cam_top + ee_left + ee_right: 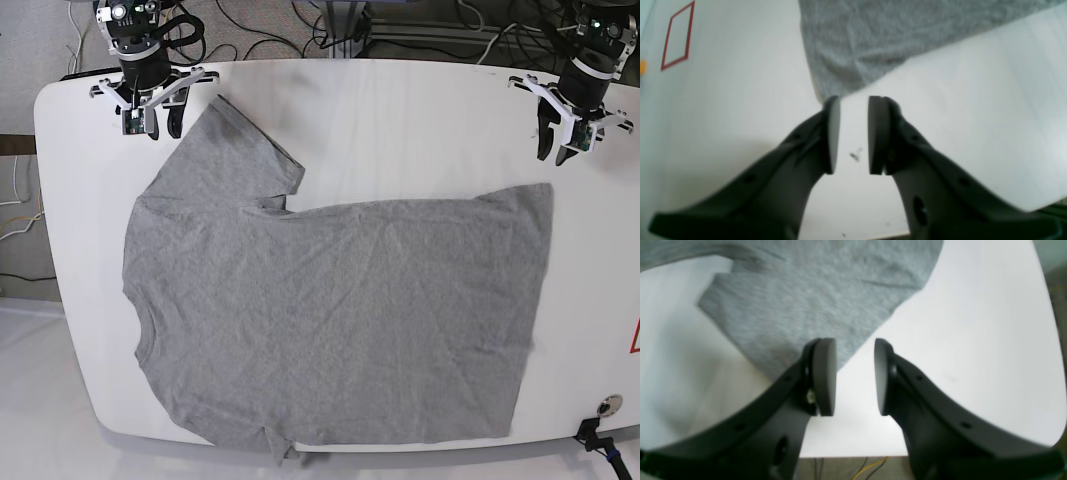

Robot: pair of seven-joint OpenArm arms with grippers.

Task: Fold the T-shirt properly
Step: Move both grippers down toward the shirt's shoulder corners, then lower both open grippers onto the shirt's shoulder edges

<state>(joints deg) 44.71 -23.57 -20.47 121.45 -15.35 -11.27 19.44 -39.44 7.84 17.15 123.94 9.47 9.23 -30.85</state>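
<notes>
Both end effectors, left (566, 140) and right (150, 115), hover part open and empty at the table's (400, 110) far corners; T-shirt (340, 320) lies flat just nearward, long axis left-right.

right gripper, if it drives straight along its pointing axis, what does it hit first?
Most likely the T-shirt. The right gripper has its jaws apart and empty, aimed at the sleeve edge, with bare table just beside it. Depth is unclear; it may touch table at the cloth's edge.
</notes>
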